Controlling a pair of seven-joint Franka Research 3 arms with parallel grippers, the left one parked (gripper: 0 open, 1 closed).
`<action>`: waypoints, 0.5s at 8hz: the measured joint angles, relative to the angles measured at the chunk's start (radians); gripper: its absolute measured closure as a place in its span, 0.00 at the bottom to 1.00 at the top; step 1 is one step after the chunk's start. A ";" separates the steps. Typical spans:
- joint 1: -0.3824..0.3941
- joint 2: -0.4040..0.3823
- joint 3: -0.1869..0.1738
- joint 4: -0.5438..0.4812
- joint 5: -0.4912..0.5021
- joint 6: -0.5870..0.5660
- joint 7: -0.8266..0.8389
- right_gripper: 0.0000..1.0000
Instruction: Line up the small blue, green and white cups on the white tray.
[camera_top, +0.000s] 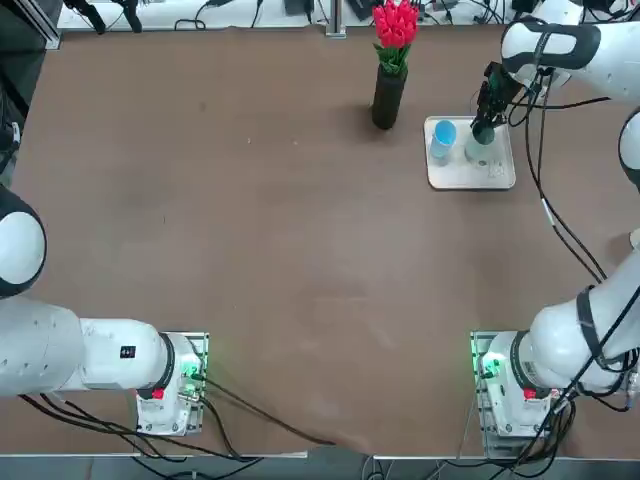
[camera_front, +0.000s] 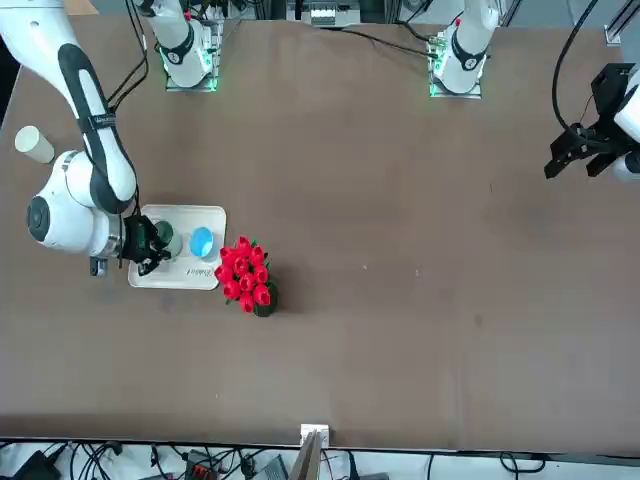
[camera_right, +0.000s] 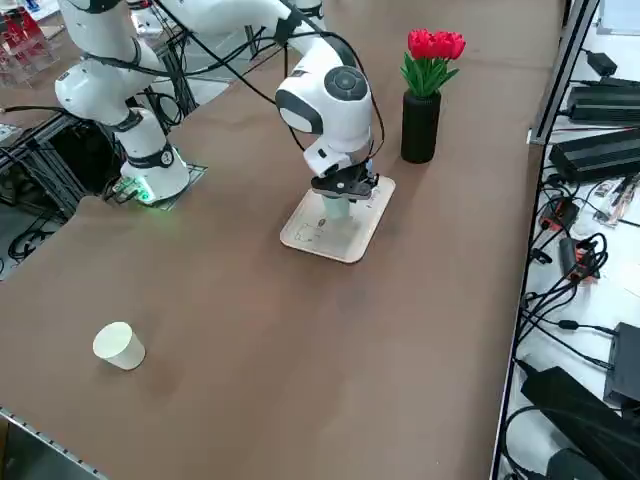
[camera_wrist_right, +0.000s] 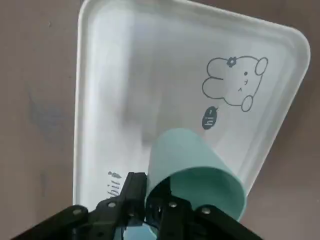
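The right tool (camera_wrist_right: 145, 212) is clenched on the wall of the green cup (camera_wrist_right: 172, 150), over the white tray (camera_top: 466, 178), toward the surface's (camera_top: 270, 230) far edge; whether the cup touches the tray I cannot tell. The blue cup (camera_top: 443, 138) is on the tray, near its left edge. The white cup (camera_right: 119, 345) sits off the tray, toward the surface's right edge.

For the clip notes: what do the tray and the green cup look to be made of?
White tray: probably smooth plastic or melamine, with a soft sheen and printed line drawings.

Green cup: likely thin plastic, evenly coloured, satin finish.
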 joint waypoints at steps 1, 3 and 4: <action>0.003 0.001 0.000 -0.004 0.000 0.008 0.000 0.97; 0.004 0.005 0.001 -0.011 0.006 0.024 0.000 0.97; 0.005 0.007 0.004 -0.012 0.012 0.032 0.000 0.97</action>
